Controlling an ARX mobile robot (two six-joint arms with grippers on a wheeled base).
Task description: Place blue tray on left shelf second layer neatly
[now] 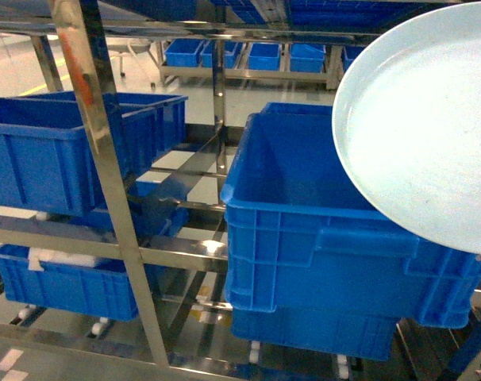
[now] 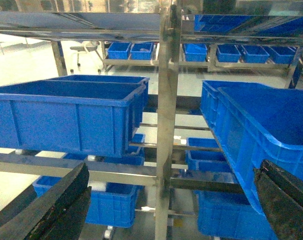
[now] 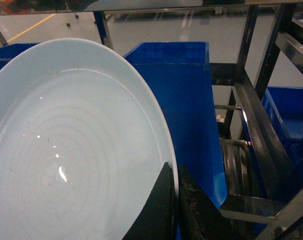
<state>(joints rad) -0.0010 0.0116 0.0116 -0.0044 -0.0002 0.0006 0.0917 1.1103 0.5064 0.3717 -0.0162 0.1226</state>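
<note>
While my right gripper [image 3: 175,200] is pinching the rim of the pale light-blue round glossy tray [image 3: 76,150] between its two dark fingers [image 3: 159,210], pressed together on the edge, I am holding that tray up in the air, tilted, at the right of the head view, where it is filling the upper right corner [image 1: 423,119]. It is hanging in front of and above a large deep-blue ribbed plastic crate [image 1: 320,230], which is sitting on a tier of the shiny stainless-steel rack [image 1: 105,159] with square mirror-like posts. The tray is not resting on any rail at this moment; it is in my grip, near the crate's right rim. My left gripper [image 2: 171,210] is standing spread wide, its two dark fingers [image 2: 56,207] apart at the bottom corners of the left wrist view and gripping nothing. Through that gap I am looking at a steel upright post [image 2: 167,125], with another deep-blue crate [image 2: 66,117] sitting on the rails to its left. Small white rollers [image 1: 101,324] are showing under the lowest crates.
</note>
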